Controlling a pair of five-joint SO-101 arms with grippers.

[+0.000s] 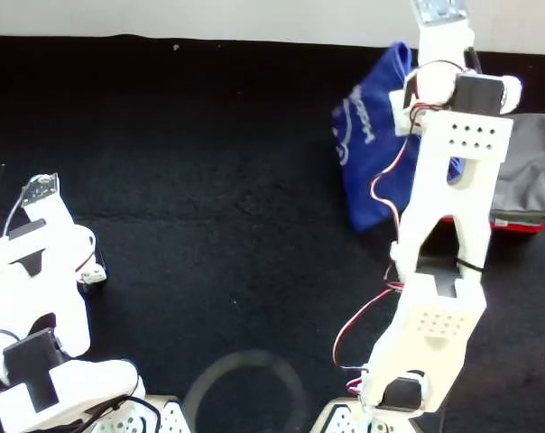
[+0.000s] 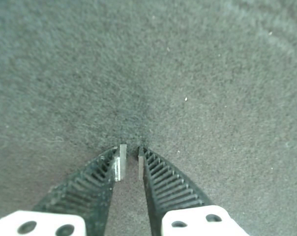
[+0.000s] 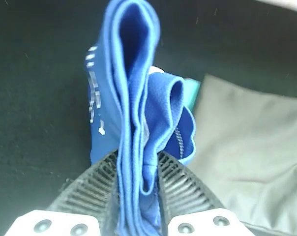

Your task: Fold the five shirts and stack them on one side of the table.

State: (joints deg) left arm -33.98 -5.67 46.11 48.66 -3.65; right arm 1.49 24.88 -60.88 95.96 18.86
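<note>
1. Our right gripper [image 3: 137, 160] clamps a bunched fold of the blue shirt [image 3: 133, 73], at the table's [image 1: 209, 162] far right.
2. This shirt is a fine mesh knit with white print.
3. Just beside it a folded grey shirt [image 3: 247, 147] lies flat on a red layer [image 1: 516, 227].
4. Our left gripper [image 2: 129, 156] sits over the dark, felt-like table cover, its ribbed fingers nearly together and holding nothing.

White arms [image 1: 457, 171]; black servo blocks [image 1: 40, 365]; red and white cables [image 1: 375, 188]; ribbed black end effector fingers [image 2: 165, 182].
</note>
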